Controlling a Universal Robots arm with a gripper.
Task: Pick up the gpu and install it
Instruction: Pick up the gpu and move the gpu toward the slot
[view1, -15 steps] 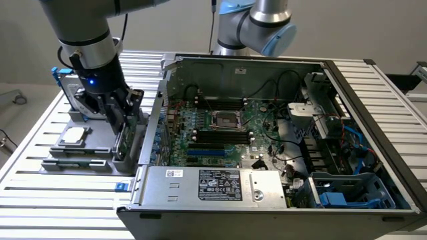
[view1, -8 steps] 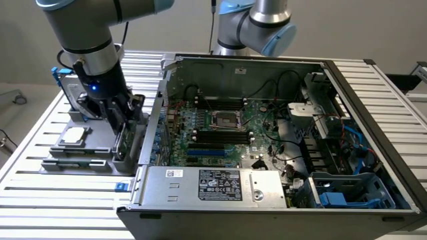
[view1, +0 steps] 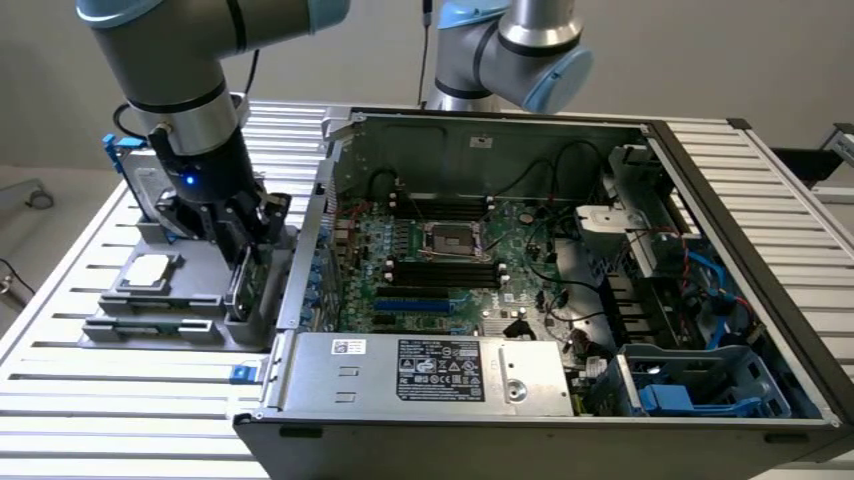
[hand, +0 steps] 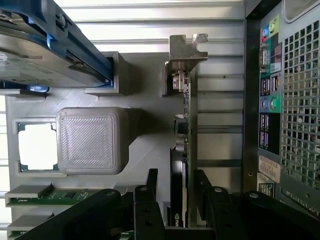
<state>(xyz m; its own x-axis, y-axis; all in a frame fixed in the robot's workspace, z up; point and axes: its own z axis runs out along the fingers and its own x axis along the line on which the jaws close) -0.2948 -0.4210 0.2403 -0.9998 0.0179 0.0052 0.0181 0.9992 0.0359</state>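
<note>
Now the pincer (hand: 176, 175) stands spread astride the upright gpu (hand: 182, 125), the case sticker (hand: 270, 169) unreadable

Slatted metal table (view1: 120, 410), two items sitting directly on it.
Open computer case (view1: 481, 145) takes the middle and the exterior view's right, lying on its side with the open face up. Grey parts fixture (view1: 134, 335) sits flat on the slats just beside the case, at the exterior view's left. Bare slats show around both.
</note>
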